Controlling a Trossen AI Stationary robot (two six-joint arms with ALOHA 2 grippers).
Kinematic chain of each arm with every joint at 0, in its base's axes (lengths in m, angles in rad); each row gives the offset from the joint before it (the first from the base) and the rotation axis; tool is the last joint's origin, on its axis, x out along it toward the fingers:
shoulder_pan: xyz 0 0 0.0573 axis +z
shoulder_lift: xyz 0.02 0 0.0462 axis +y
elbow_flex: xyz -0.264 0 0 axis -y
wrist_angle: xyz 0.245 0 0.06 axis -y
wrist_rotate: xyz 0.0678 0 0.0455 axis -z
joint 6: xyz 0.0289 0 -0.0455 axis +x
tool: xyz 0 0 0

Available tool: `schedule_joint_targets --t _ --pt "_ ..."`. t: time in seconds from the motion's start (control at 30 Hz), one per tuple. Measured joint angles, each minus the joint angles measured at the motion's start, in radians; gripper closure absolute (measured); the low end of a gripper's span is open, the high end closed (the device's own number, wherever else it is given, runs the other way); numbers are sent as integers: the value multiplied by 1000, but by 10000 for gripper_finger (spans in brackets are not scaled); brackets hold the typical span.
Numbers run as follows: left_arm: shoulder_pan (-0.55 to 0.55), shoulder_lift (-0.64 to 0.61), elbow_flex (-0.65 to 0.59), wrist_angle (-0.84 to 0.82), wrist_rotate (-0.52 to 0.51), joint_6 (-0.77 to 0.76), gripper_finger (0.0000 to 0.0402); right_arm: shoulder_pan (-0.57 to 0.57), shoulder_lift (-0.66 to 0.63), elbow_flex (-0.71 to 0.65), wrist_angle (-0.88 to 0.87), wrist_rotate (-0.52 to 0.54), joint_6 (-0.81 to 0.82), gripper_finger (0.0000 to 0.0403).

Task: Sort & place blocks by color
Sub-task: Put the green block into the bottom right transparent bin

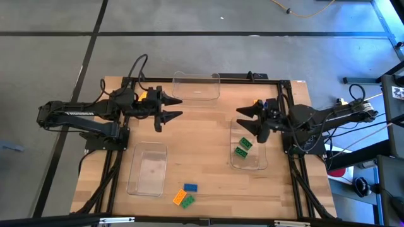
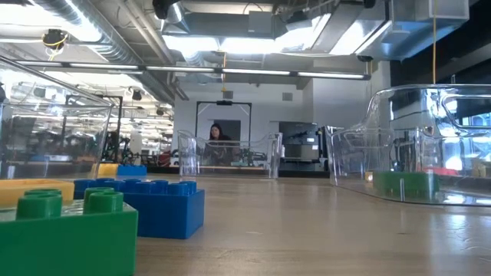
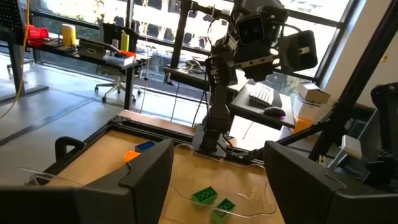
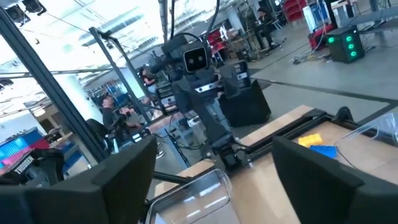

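A light wooden table [image 1: 202, 145] carried three clear rectangular plastic trays: one at the far edge [image 1: 196, 87], one on the left arm's side [image 1: 148, 168] and one on the right arm's side [image 1: 248, 153]. The right-side tray alone held anything, two small green studded plastic bricks [image 1: 243, 147] lying close together. Three more bricks sat bunched at the near edge between the two side trays: a blue one [image 1: 190, 187], an orange-yellow one [image 1: 179, 198] and a green one [image 1: 187, 201], the last two touching.

The dark left gripper [image 1: 165, 107] hung above bare wood just beside the far tray, its fingers spread wide and holding nothing. The dark right gripper [image 1: 251, 120] hovered over the far end of the right-side tray, its fingers likewise well apart and empty, clear of the green bricks beneath.

The step in hand appeared to be a fresh pick from the near-edge cluster. Doing it well would mean descending squarely over one brick, probably the blue one since it stood slightly apart, with fingers straddling only that brick so the touching pair was not nudged. The loose green brick would belong with the two already trayed.
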Motion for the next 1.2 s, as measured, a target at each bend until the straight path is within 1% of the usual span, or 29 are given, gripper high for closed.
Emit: schedule_joint_targets --t 0.1,0.17,0.23,0.33,0.43,0.5,0.57,0.6,0.73,0.83,0.9,1.03,1.1,1.2 --pt "0 0 4 -12 0 -61 159 0 0 0 -1 0 -3 71" --pt "0 12 47 -111 18 -116 159 0 0 0 -2 0 -22 71" --pt "-16 61 122 -260 49 -133 159 0 -1 0 -12 3 -39 71" --pt "-90 163 249 -553 60 -167 159 0 -1 0 -22 43 -48 70" --pt "-190 273 378 -772 51 -237 159 0 -1 0 -23 87 -55 70" --pt "-270 357 447 -889 38 -303 159 0 -1 0 -25 103 -74 70" --pt "-357 441 508 -954 14 -393 159 0 -1 0 -28 104 -97 70" --pt "-397 480 539 -981 -3 -442 159 0 -1 0 -28 103 -103 70" --pt "-532 644 660 -1000 -37 -596 159 0 -1 0 -31 102 -129 70" --pt "-604 774 759 -1001 -56 -662 159 0 -1 0 -47 102 -146 70" --pt "-644 853 823 -1005 -57 -686 159 0 -1 0 -60 102 -154 70" --pt "-709 1003 930 -1007 -66 -684 159 0 -1 0 -98 101 -155 70" --pt "-733 1066 969 -1004 -91 -683 159 0 -1 0 -109 102 -156 70" --pt "-764 1131 991 -1011 -129 -682 159 0 -1 0 -132 111 -152 70"
